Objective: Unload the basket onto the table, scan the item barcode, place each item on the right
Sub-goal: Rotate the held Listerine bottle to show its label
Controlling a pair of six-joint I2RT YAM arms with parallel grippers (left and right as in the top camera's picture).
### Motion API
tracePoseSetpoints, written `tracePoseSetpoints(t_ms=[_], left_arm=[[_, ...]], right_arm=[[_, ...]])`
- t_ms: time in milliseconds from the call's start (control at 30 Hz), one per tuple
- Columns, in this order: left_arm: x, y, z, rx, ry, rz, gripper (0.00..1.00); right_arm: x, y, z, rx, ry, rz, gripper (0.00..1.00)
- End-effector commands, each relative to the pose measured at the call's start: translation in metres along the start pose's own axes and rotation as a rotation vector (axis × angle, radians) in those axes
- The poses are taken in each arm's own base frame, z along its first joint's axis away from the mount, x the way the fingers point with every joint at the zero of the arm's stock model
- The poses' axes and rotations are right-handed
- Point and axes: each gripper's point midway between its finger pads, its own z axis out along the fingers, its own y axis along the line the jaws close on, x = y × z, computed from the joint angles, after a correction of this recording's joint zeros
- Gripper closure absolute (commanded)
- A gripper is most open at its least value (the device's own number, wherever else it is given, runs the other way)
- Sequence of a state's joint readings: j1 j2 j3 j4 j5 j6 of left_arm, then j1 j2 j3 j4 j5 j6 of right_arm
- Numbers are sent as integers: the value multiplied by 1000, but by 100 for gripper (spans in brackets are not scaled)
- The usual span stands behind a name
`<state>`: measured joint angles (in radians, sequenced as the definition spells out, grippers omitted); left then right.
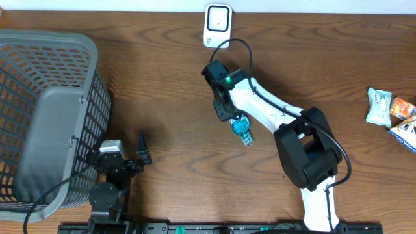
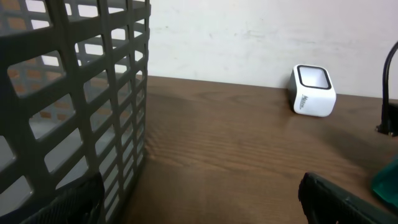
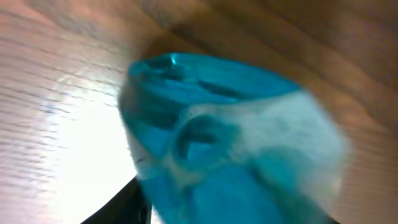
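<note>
The item is a small blue bottle with a pale label, lying tilted near the table's middle. Blurred, it fills the right wrist view as a blue mass. My right gripper reaches over it, and the bottle sits between the jaws against one dark finger. Whether the jaws clamp it does not show. The white barcode scanner stands at the far edge, also in the left wrist view. My left gripper rests open by the basket, nothing between its fingers.
A grey mesh basket takes up the left side, close to the left gripper. Snack packets lie at the right edge. The right gripper's black cable runs over the right arm.
</note>
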<state>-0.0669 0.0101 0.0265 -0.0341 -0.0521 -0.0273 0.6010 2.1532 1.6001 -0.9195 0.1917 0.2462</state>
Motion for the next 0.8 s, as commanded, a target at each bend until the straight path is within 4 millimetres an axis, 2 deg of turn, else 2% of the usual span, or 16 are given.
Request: tracePoseSetpoints(t_ms=[0,133,333,433,567,667,767], left_arm=[[17,6,1,-26,47,-3,0],[17,5,1,-26,47,-3,0],[17,5,1,-26,47,-3,0],[17,6,1,-26,47,-3,0],[17,6,1,-26,47,-3,0],[17,5,1,-26,47,-3,0],[17,6,1,-26,47,-3,0]], right_arm=[[-21,1,-18,-2,-40,13,50],[-29,5,-26,-21,-60,14,49],[-26,13,-26,-73,-42,15,53],[-25,13,-25,-71,-40,15,51],[-28,7,-26,-46,-52,10,46],[-35,-2,-28,-38,-67,-76,26],[-36,-8,-26,-58,-62,-141,17]])
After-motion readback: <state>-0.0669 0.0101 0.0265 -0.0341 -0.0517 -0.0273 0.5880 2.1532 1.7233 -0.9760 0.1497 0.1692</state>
